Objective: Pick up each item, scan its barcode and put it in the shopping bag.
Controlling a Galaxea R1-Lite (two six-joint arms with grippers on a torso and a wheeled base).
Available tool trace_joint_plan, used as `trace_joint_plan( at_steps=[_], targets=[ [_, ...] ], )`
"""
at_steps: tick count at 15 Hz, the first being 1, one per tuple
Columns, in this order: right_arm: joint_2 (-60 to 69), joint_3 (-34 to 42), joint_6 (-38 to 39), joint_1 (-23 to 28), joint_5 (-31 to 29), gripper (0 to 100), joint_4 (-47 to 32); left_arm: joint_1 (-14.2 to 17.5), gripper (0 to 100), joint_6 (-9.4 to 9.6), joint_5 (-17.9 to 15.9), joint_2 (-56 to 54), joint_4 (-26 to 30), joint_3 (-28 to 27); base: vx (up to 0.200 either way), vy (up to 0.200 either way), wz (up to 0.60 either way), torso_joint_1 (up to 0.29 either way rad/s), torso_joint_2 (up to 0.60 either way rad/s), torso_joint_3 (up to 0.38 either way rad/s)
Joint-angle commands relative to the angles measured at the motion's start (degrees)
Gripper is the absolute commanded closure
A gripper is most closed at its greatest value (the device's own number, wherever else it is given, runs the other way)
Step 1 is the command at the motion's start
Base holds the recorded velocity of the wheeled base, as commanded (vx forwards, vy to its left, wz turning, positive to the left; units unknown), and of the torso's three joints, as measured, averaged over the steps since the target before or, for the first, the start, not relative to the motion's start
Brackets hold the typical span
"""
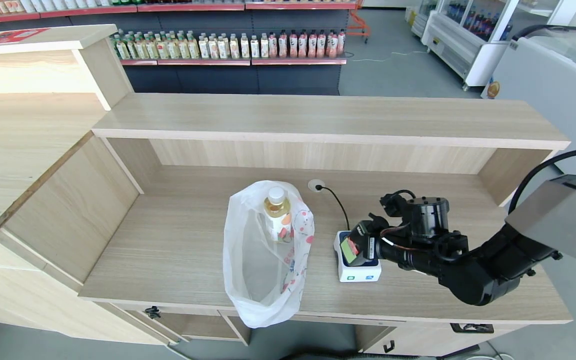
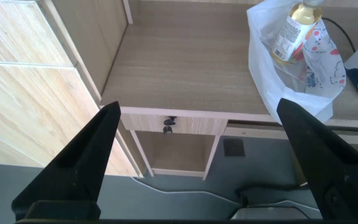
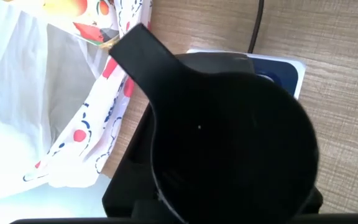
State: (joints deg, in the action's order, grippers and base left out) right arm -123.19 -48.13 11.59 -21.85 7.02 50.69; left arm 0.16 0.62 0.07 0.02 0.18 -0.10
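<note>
A white plastic shopping bag (image 1: 250, 270) stands open at the middle of the wooden counter. A bottle (image 1: 277, 212) of yellow drink with a white cap stands upright inside it. To the bag's right sits a white scanner box (image 1: 360, 272) with a blue top. My right gripper (image 1: 363, 241) hovers just above the scanner, shut on a dark item (image 1: 352, 248) with a green and red label. In the right wrist view this item (image 3: 229, 143) is a big black round shape hiding most of the scanner (image 3: 284, 70). My left gripper (image 2: 199, 109) hangs open and empty, higher than the counter's front edge.
A black cable (image 1: 338, 202) runs from a grommet (image 1: 316, 186) in the counter to the scanner. A raised shelf (image 1: 328, 117) borders the counter at the back, with side panels left and right. Drawers (image 2: 173, 124) sit under the front edge. Bare counter (image 1: 168, 240) lies left of the bag.
</note>
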Motion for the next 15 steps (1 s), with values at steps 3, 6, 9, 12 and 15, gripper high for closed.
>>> trace_joint_plan(
  at_steps=[3, 6, 9, 12, 15],
  targets=[
    [-1.1, -0.4, 0.1, -0.2, 0.0, 100, -0.2, 0.0, 0, -0.01, 0.0, 0.0, 0.0, 0.0, 0.0, 0.0, 0.0, 0.0, 0.0, 0.0],
    [-0.7, -0.7, 0.5, -0.1, 0.1, 100, -0.2, 0.0, 0, -0.01, 0.0, 0.0, 0.0, 0.0, 0.0, 0.0, 0.0, 0.0, 0.0, 0.0],
    [0.8, -0.2, 0.6, -0.2, 0.2, 100, -0.2, 0.0, 0, -0.01, -0.1, 0.0, 0.0, 0.0, 0.0, 0.0, 0.0, 0.0, 0.0, 0.0],
    [20.2, 1.8, -4.0, -3.3, 0.2, 100, -6.9, 0.0, 0, -0.01, 0.0, 0.0, 0.0, 0.0, 0.0, 0.0, 0.0, 0.0, 0.0, 0.0],
    [30.0, 4.3, -7.6, -3.2, 0.3, 100, -12.5, 0.0, 0, -0.01, -0.1, 0.0, 0.0, 0.0, 0.0, 0.0, 0.0, 0.0, 0.0, 0.0]
  ],
)
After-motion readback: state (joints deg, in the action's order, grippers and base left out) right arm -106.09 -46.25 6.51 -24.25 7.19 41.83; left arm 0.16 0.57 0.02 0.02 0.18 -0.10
